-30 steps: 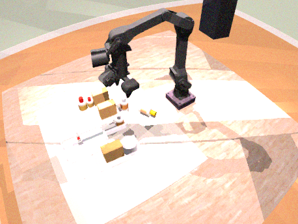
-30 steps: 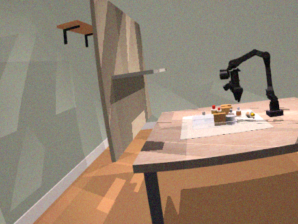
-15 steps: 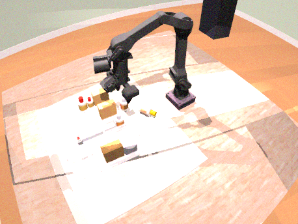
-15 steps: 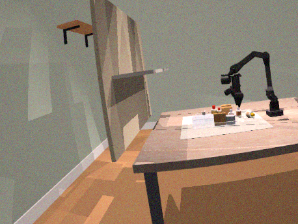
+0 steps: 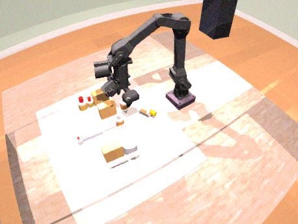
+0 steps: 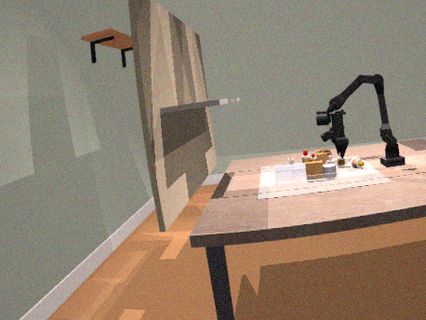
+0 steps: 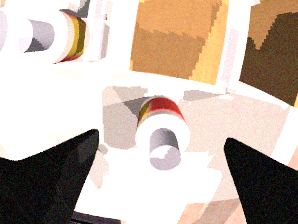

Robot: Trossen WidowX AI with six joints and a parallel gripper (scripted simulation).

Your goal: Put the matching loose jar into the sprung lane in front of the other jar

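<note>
We tag the loose jar as target: it stands upright, right at the hand, which points down over it. Hand state: fingers wide apart, nothing held. In the wrist view the jar sits between the two fingertips left to right, about centred, white cap toward the lower part of the frame and red-and-yellow label above it. Its long axis is upright, roughly along the hand's reach, so we'd call the next move a short descent straight along the jar, then closing on its sides. We can't tell whether the fingertips are low enough to catch the body rather than the cap; closing high could tip it. The lane jar looks like a match, same cap and label colours, and lies upper left in the wrist frame, just below the loose one in the top view, so we judge the carry short. The yellow-capped jar lies on its side to the right in the top view; not our pick, we think. Loose jar isn't in the lane yet; pushing the row back comes after the grip.
</note>
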